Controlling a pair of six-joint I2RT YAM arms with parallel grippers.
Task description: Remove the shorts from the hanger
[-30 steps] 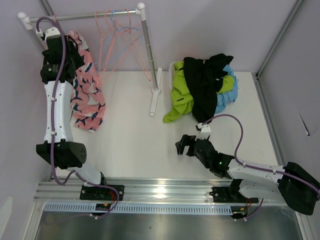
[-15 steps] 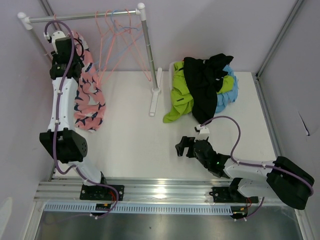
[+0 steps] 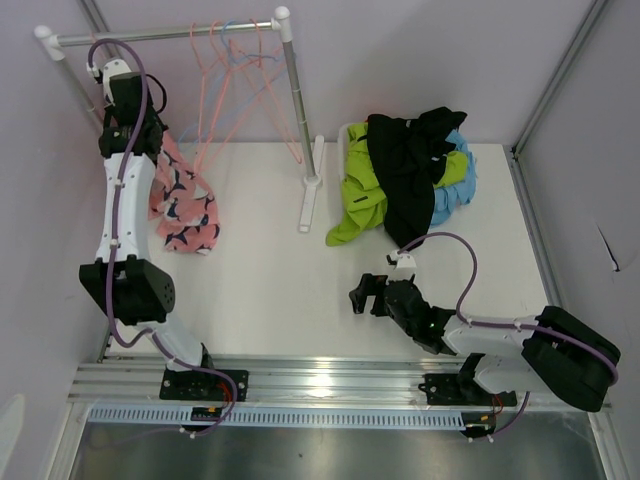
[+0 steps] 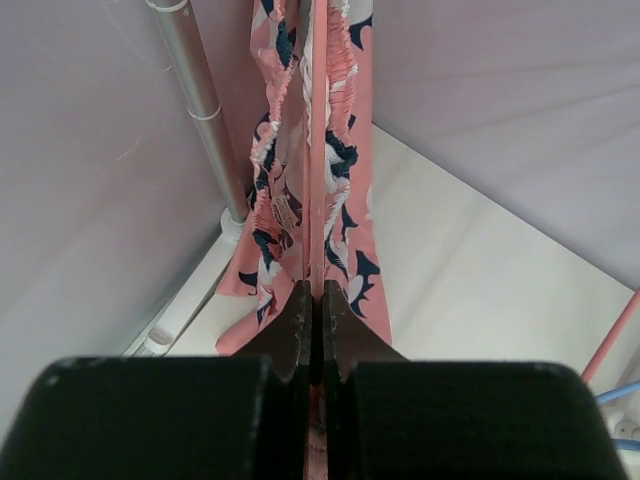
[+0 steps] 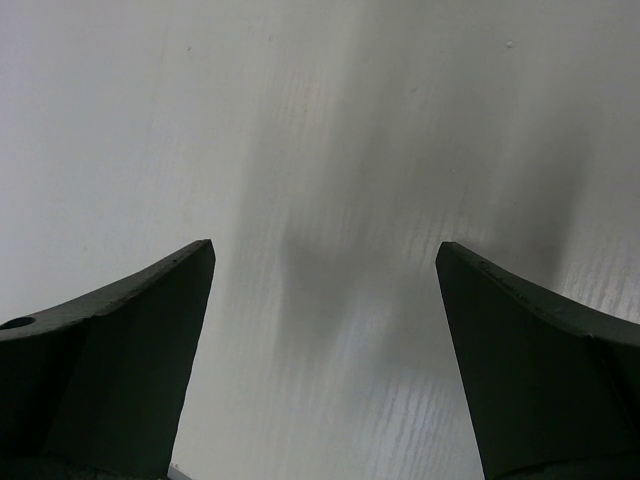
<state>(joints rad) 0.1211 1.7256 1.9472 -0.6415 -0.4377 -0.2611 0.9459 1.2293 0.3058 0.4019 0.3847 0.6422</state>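
The pink shorts with dark-blue shapes (image 3: 185,205) hang at the left end of the rack, below the rail (image 3: 170,32). My left gripper (image 3: 138,135) is shut on their upper part. In the left wrist view its jaws (image 4: 315,295) pinch a thin pink strip between the gathered waistband folds of these shorts (image 4: 345,150); whether that strip is cloth or hanger wire is unclear. The black (image 3: 405,165), lime green (image 3: 358,200) and light blue shorts (image 3: 455,190) lie in a pile at the back right. My right gripper (image 3: 358,293) (image 5: 325,265) stands open over bare table.
Empty pink and blue hangers (image 3: 235,70) dangle from the rail. The rack's right post (image 3: 297,100) stands on a white foot (image 3: 310,205) mid-table, and its left post (image 4: 195,90) is close beside my left gripper. Walls close in on the left and back.
My left gripper has gone from open to shut on the pink shorts, and the arm has drawn in closer to the rack. The shorts' lower end has swung up and to the right.
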